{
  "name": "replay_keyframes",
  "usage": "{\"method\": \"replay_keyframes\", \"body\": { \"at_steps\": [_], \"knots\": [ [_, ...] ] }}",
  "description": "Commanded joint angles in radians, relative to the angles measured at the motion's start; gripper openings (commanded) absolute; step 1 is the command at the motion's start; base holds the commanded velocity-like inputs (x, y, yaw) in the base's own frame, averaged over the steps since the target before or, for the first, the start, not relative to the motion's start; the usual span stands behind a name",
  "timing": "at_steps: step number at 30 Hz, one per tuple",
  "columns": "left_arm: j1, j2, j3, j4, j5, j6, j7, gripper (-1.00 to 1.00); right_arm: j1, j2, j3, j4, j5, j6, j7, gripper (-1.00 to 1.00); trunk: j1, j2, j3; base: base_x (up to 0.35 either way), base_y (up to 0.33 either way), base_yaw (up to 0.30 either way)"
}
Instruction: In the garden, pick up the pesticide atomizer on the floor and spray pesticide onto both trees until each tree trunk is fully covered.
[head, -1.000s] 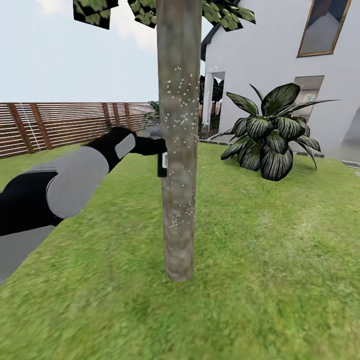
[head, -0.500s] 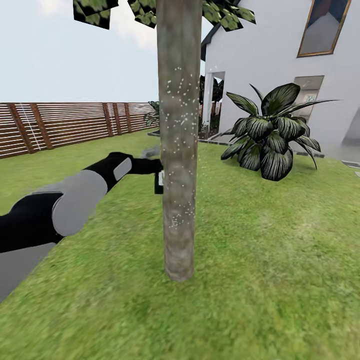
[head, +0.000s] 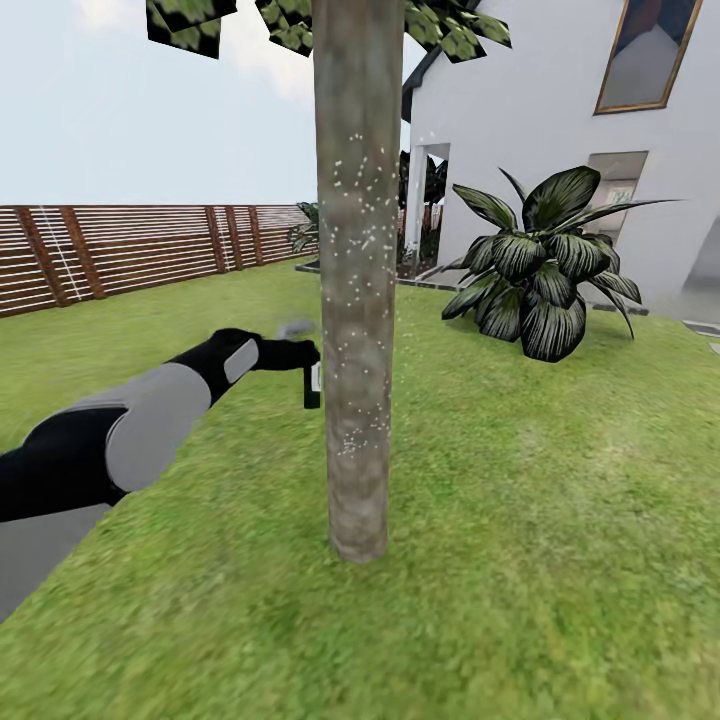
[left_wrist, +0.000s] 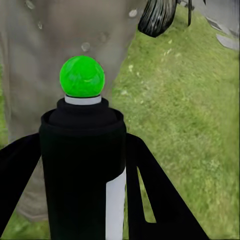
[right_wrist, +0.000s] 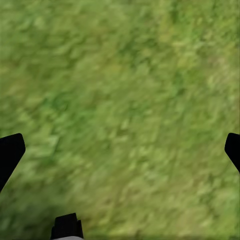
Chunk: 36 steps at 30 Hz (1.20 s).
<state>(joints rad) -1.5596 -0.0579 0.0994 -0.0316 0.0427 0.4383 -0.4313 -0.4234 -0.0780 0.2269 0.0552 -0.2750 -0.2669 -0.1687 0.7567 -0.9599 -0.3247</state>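
A thick grey-brown tree trunk (head: 357, 300) rises in the middle of the head view, flecked with white spray specks over its middle stretch. My left gripper (head: 300, 357) reaches out to its left side, shut on the pesticide atomizer (head: 312, 386), whose black body with a white label hangs just beside the bark. In the left wrist view the atomizer (left_wrist: 82, 165) sits between my two black fingers (left_wrist: 150, 195), its green spot pointing at the speckled tree trunk (left_wrist: 60, 35) close ahead. My right gripper (right_wrist: 120, 150) hangs open over bare grass, its fingertips wide apart.
Green lawn (head: 560, 520) spreads all round the trunk. A brown slatted fence (head: 120, 250) runs along the left. A white house wall (head: 540, 110) stands at the back right with a big dark-leaved plant (head: 545, 270) before it.
My left arm has moved down along the trunk's left side with the atomizer still in its grip. The camera has stayed put.
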Motion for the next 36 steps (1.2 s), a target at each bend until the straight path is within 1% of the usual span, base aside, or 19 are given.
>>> {"method": "replay_keyframes", "body": {
  "at_steps": [1,2,5,6,8,9,10,12,14,16,17,18,21,24,25,26,30,32,36],
  "knots": [
    [0.025,-0.016,0.000,-0.001,-0.001,-0.031,0.000,-1.00,0.000,0.000,0.000,0.000,0.000,0.000,0.000,1.00,0.000,0.000,0.000,0.000,0.000,0.000],
    [0.050,-0.025,0.000,-0.001,-0.001,-0.056,0.000,-1.00,0.000,0.000,0.000,0.000,0.000,0.000,0.000,1.00,0.000,0.000,0.000,0.000,0.000,0.000],
    [0.090,-0.031,0.000,-0.001,-0.003,-0.076,0.000,-1.00,0.000,0.000,0.000,0.000,0.000,0.000,0.000,1.00,0.000,0.000,0.000,0.000,0.000,0.000],
    [0.113,-0.032,0.000,-0.001,-0.020,-0.086,0.001,-1.00,0.000,0.000,0.000,0.000,0.000,0.000,0.000,1.00,0.000,0.000,0.000,0.000,0.000,0.000],
    [0.124,-0.031,0.000,-0.001,-0.051,-0.094,0.001,-1.00,0.000,0.000,0.000,0.000,0.000,0.000,0.000,1.00,0.000,0.000,0.000,0.000,0.000,0.000],
    [0.130,-0.029,0.000,-0.002,-0.077,-0.098,0.001,-1.00,0.002,0.000,0.000,0.000,0.000,0.000,0.000,1.00,0.000,0.000,0.000,0.000,0.000,0.000],
    [0.132,-0.024,0.000,-0.003,-0.087,-0.100,0.002,-1.00,0.003,0.000,0.000,0.000,0.000,0.000,0.000,1.00,0.000,0.000,0.000,0.000,0.000,0.000],
    [0.135,0.025,0.000,-0.006,-0.100,-0.102,0.003,-1.00,0.004,0.001,0.000,0.000,0.000,0.000,0.000,1.00,0.000,0.000,0.000,0.000,0.000,0.000],
    [0.136,0.065,0.000,-0.006,-0.102,-0.102,0.003,-1.00,0.004,0.001,0.000,0.000,0.000,0.000,0.000,1.00,0.000,0.000,0.000,0.000,0.000,0.000],
    [0.140,0.094,0.000,-0.002,-0.104,-0.102,0.002,-1.00,0.005,0.001,0.000,0.000,0.000,0.000,0.000,1.00,0.000,0.000,0.000,0.000,0.000,0.000],
    [0.150,0.097,0.000,-0.002,-0.104,-0.104,0.002,-1.00,0.005,0.001,0.000,0.000,0.000,0.000,0.000,1.00,0.000,0.000,0.000,0.000,0.000,0.000],
    [0.161,0.096,0.000,-0.001,-0.103,-0.117,0.002,-1.00,0.005,0.000,0.000,0.000,0.000,0.000,0.000,1.00,0.000,0.000,0.000,0.000,0.000,0.000],
    [0.204,0.074,0.000,0.000,-0.103,-0.166,0.001,-1.00,0.005,0.001,0.000,0.000,0.000,0.000,0.000,1.00,0.000,0.000,0.000,0.000,0.000,0.000],
    [0.261,0.050,0.000,0.001,-0.103,-0.259,0.000,-1.00,0.006,0.001,0.000,0.000,0.000,-0.001,0.000,1.00,0.000,0.000,0.000,0.000,0.000,0.000],
    [0.290,0.039,0.000,0.001,-0.103,-0.294,0.000,-1.00,0.006,0.001,0.001,0.000,0.000,-0.001,0.000,1.00,0.000,0.000,0.000,0.000,0.000,0.000],
    [0.367,0.024,0.000,0.000,-0.103,-0.376,0.000,-1.00,0.006,0.002,0.001,0.000,0.000,0.000,0.001,1.00,0.000,0.000,0.000,0.000,0.000,0.000],
    [0.528,0.017,0.000,-0.001,-0.103,-0.579,0.001,-1.00,0.006,0.003,0.002,0.000,-0.001,-0.002,0.001,1.00,0.000,0.000,0.000,0.000,0.000,0.000],
    [0.562,0.014,0.000,-0.001,-0.101,-0.613,0.000,-1.00,0.006,0.004,0.002,0.000,-0.001,-0.003,0.001,1.00,0.000,0.000,0.000,0.000,0.003,0.000],
    [0.581,0.014,0.001,-0.002,-0.095,-0.632,0.002,-1.00,0.006,0.007,0.003,0.000,-0.001,-0.003,0.002,1.00,0.000,0.000,0.000,0.017,0.178,0.000]
  ]
}}
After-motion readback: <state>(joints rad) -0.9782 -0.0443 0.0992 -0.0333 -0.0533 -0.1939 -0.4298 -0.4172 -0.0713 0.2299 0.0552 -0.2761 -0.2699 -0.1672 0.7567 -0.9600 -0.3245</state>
